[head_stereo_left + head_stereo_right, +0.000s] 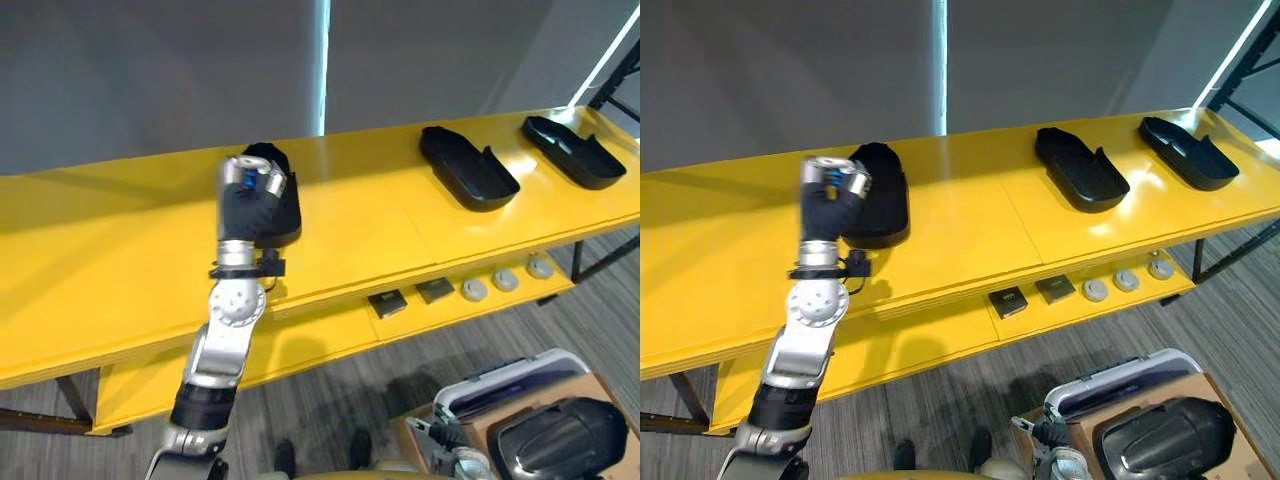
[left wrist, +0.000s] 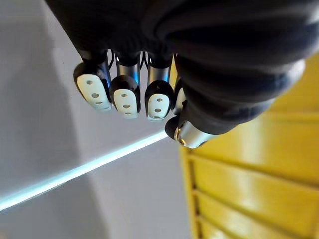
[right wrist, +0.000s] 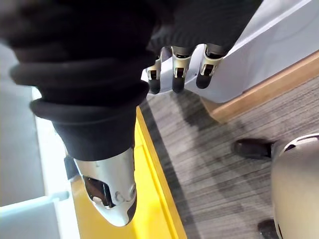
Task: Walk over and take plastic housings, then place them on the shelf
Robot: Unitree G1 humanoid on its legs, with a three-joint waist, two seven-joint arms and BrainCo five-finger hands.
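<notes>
Fingers [image 2: 124,97] of the left hand [image 1: 245,215] are curled in with their tips close to the thumb, and the left wrist view shows nothing between them. The hand is raised over the yellow shelf [image 1: 110,250], right in front of a black housing [image 1: 885,200] that lies on the top board. From the eye views I cannot tell whether hand and housing touch. My guess is that this housing has been set down and let go.

Two more housings [image 1: 468,168] [image 1: 573,150] lie further to the right on the same board, hollow side up and well apart. The three make a loose row, which looks like a way of giving each part its own place and keeping room for more. On the lower board sit two dark squares [image 1: 385,303] and three grey discs [image 1: 506,280], which the task does not seem to call for.

The right hand [image 3: 179,74] hangs low with its fingers loose and empty, beside a white bin [image 3: 279,45] and a box [image 3: 264,89]. Another housing [image 1: 555,440] rests in that box, so the supply seems to be there.

The eye views give the row and the hand's place, but the back of the hand hides its fingers. The left wrist view looks into the empty fingers, with the wall and shelf beyond
</notes>
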